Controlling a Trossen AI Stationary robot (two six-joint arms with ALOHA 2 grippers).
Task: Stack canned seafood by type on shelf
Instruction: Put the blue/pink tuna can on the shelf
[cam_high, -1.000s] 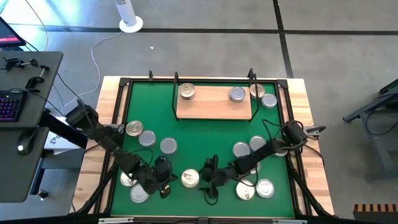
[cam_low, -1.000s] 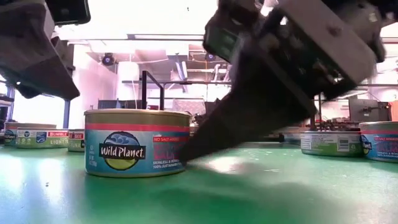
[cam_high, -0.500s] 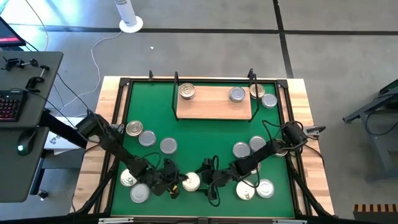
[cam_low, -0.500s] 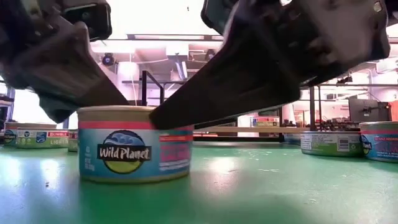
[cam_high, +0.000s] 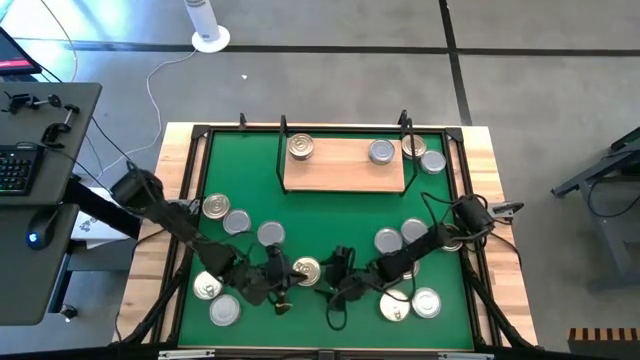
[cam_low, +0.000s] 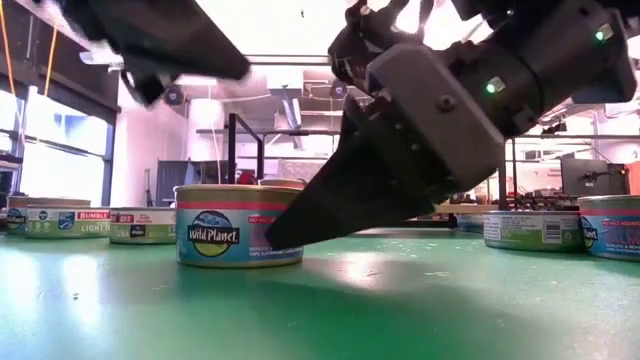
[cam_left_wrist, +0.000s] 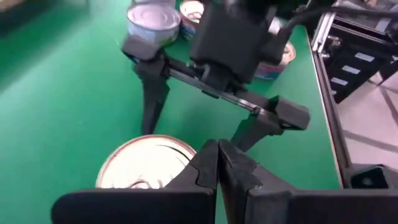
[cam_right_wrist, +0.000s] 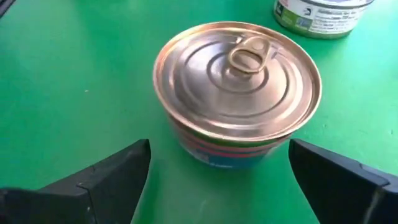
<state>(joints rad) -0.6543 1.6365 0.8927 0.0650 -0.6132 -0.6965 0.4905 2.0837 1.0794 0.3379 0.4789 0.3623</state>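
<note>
Well above the green mat near the tabletop's front edge, the left end effector is clenched on nothing, at about eight o'clock of the gold-lidded Wild Planet can, just beside it. The right end effector, fingers spread wide and grasping nothing, sits at the can's four o'clock, the can standing upright just ahead of its gap. The wooden shelf lies well apart at twelve o'clock.

Metal tins on a smooth green mat

The tin between the right gripper's matt black plastic fingers has a shiny gold-tinted ridged metal lid and glossy printed paper label; the mat beneath looks smooth, faintly sheened; the shelf is pale matt wood.
</note>
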